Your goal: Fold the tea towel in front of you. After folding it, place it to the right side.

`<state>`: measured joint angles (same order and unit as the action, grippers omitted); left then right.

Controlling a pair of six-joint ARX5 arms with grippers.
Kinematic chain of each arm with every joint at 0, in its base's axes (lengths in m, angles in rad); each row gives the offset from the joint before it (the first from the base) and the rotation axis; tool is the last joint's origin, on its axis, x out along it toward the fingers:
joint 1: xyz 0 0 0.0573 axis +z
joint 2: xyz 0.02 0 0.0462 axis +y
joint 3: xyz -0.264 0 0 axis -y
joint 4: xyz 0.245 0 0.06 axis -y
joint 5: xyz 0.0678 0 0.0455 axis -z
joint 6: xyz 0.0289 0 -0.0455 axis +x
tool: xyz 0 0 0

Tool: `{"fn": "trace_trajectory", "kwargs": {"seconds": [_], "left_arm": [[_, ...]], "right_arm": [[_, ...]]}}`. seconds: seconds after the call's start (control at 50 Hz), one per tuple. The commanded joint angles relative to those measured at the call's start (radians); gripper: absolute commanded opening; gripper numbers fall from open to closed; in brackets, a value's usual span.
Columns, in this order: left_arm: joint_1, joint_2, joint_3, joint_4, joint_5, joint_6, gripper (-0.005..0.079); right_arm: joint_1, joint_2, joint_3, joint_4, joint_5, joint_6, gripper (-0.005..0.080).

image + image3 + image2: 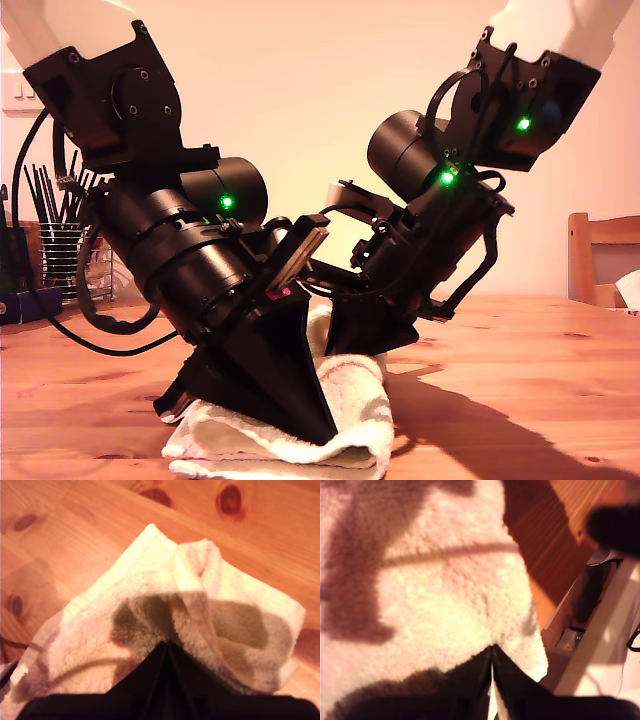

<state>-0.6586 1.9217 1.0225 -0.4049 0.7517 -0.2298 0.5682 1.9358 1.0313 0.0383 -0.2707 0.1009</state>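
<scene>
While both of my arms leaned down over the wooden table (530, 390), the tea towel (350, 400) lay on it, low in the middle of the exterior view. It was soft and cream-white, and it sat in a thick, rumpled heap with layers one on top of another. In that view two black grippers came down on it. One pushed its pointed tip into the near part of the cloth. The other touched the cloth farther back, toward the exterior view's right. I could not tell from the wrist views which arm was which.

My first gripper (492, 666) had its two fingers pressed together, with only a thin crack between them. Its tip sat against a flat, fluffy part of the towel, close to the towel's edge. I could not tell if any cloth was caught between those fingers.

My second gripper (167, 650) had its fingers squeezed together too. The towel stood up in a bunched fold right at its tip.

Small green lights (227, 202) glowed on the arms. A wire holder full of dark sticks (55, 235) stood at the exterior view's left, and part of a wooden chair (598, 250) showed at its right
</scene>
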Motion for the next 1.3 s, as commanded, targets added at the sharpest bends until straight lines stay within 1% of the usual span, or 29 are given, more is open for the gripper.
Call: {"fn": "trace_trajectory", "kwargs": {"seconds": [0.0, 0.08, 0.2, 0.34, 0.42, 0.5, 0.6, 0.74, 0.86, 0.96, 1.08, 1.16, 1.28], "left_arm": [[-0.014, 0.02, -0.016, 0.017, 0.004, 0.013, -0.0021], [-0.006, -0.011, -0.014, 0.018, 0.003, 0.023, -0.0021], [0.004, -0.066, -0.014, 0.03, -0.005, 0.03, -0.0021], [0.006, -0.111, -0.014, 0.039, -0.041, 0.06, -0.0021], [0.006, -0.126, -0.014, 0.039, -0.067, 0.098, -0.0021], [0.006, -0.137, -0.014, 0.038, -0.098, 0.127, -0.0021], [0.006, -0.142, -0.014, 0.038, -0.16, 0.183, -0.0021], [0.006, -0.142, -0.014, 0.053, -0.256, 0.271, -0.0021], [0.007, -0.142, -0.014, 0.099, -0.317, 0.305, -0.0021], [0.009, -0.142, -0.014, 0.133, -0.343, 0.31, -0.0021], [0.009, -0.142, -0.014, 0.153, -0.343, 0.31, -0.0021], [0.009, -0.142, -0.014, 0.143, -0.343, 0.309, -0.0021], [0.009, -0.142, -0.014, 0.116, -0.343, 0.309, -0.0021]], "right_arm": [[0.005, 0.03, -0.006, 0.01, 0.007, 0.003, -0.0011], [0.005, 0.021, 0.002, 0.007, 0.002, 0.006, -0.0011], [0.006, -0.004, 0.019, 0.002, -0.035, 0.014, -0.001], [0.006, -0.053, 0.024, 0.002, -0.034, 0.031, -0.001], [0.005, -0.087, 0.024, -0.001, -0.032, 0.031, -0.001], [-0.001, -0.128, 0.024, -0.016, -0.013, 0.031, -0.001], [-0.002, -0.179, 0.024, -0.075, 0.02, 0.031, -0.001], [-0.007, -0.245, 0.024, -0.203, 0.028, 0.031, 0.0], [-0.003, -0.295, 0.022, -0.325, 0.027, 0.064, 0.0], [0.011, -0.336, 0.011, -0.431, 0.026, 0.115, 0.0], [0.032, -0.359, -0.012, -0.529, 0.018, 0.14, 0.0], [0.051, -0.362, -0.039, -0.568, 0.004, 0.159, 0.0], [0.083, -0.362, -0.096, -0.574, -0.041, 0.204, 0.0]]}}
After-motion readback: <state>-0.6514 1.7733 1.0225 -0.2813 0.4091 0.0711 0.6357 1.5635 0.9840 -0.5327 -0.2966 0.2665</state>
